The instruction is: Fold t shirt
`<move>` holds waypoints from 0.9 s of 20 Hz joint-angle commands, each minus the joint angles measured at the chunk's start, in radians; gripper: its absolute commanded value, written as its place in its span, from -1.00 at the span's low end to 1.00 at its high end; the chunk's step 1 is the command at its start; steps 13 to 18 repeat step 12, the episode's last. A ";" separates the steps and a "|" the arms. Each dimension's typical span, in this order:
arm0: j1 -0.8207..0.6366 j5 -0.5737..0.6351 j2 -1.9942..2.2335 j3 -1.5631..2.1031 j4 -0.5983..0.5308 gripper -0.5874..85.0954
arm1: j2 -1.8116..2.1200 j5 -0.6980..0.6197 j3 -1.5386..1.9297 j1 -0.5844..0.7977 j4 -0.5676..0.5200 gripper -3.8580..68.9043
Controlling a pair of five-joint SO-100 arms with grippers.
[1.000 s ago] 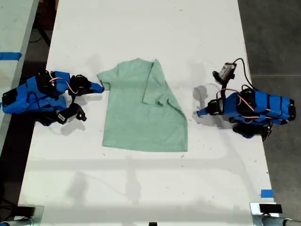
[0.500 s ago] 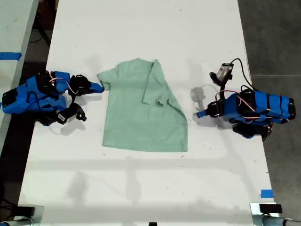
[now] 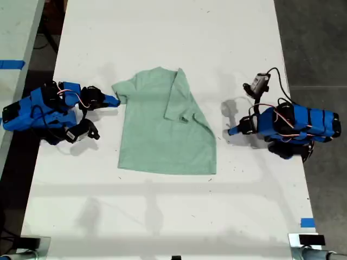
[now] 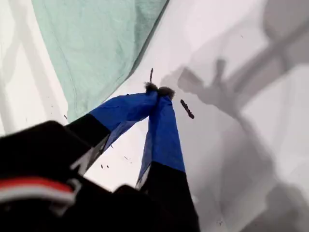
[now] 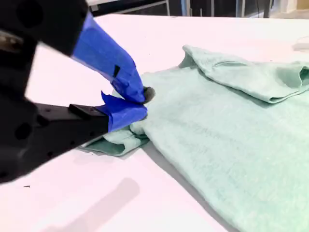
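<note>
My second gripper [image 5: 133, 104] pinches the shirt [image 3: 162, 124] sleeve at nine o'clock; my first gripper [image 4: 158, 92], jaws together, rests empty at three.

Second gripper [image 5: 133, 104] blue-taped tips nearly together at the sleeve [image 5: 118, 142] of the mint shirt [image 5: 231, 145], which lies on the white table [image 5: 72, 203], far side folded over

The white table [image 3: 162, 32] ran the frame's length under bright light, soft shadows on it. Dark grey floor [image 3: 314, 43] flanked it; blue tape [image 3: 307, 222] marked one edge.
</note>
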 commanded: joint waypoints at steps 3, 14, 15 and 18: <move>0.002 0.002 0.008 0.043 -0.012 -0.99 | 0.011 0.017 0.061 -0.008 0.002 -0.93; 0.000 0.003 0.008 0.043 -0.012 -0.99 | 0.011 0.017 0.061 -0.009 0.002 -0.93; 0.000 0.003 0.008 0.043 -0.012 -0.99 | 0.011 0.017 0.061 -0.009 0.002 -0.93; 0.000 0.003 0.008 0.043 -0.012 -0.99 | 0.011 0.017 0.061 -0.009 0.002 -0.93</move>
